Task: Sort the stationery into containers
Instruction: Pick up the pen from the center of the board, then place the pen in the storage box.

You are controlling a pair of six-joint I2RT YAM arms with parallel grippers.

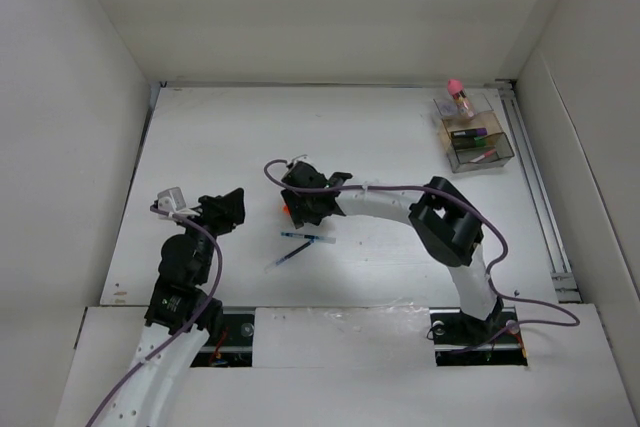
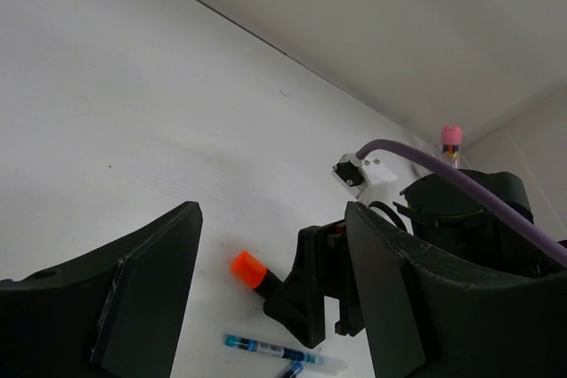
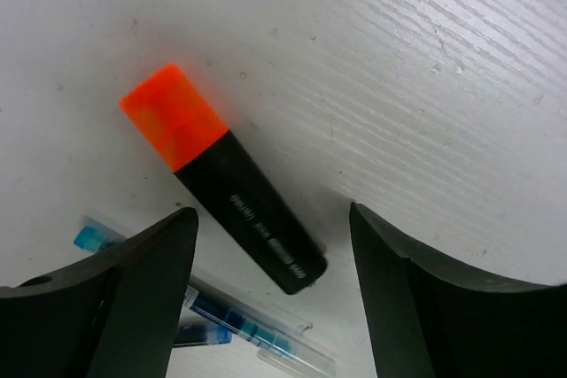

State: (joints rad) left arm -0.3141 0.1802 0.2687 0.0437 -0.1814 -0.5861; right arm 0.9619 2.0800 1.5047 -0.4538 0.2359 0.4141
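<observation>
The orange-ended highlighter (image 3: 221,179) lies flat on the white table, and my right gripper (image 3: 270,294) is open with its jaws to either side of the black tail end, not touching it. It also shows in the left wrist view (image 2: 251,271) and, mostly hidden by the gripper, in the top view (image 1: 286,207). Two thin blue pens (image 1: 305,238) (image 1: 284,259) lie just in front of it. The smoky-grey organiser (image 1: 478,139) stands far right and holds the green and purple highlighters; the pink-topped jar (image 1: 458,93) is at its back. My left gripper (image 1: 228,209) is open and empty, left of the pens.
White walls enclose the table on the left, back and right. A purple cable (image 1: 390,190) runs along the right arm. A metal rail (image 1: 545,207) lines the table's right edge.
</observation>
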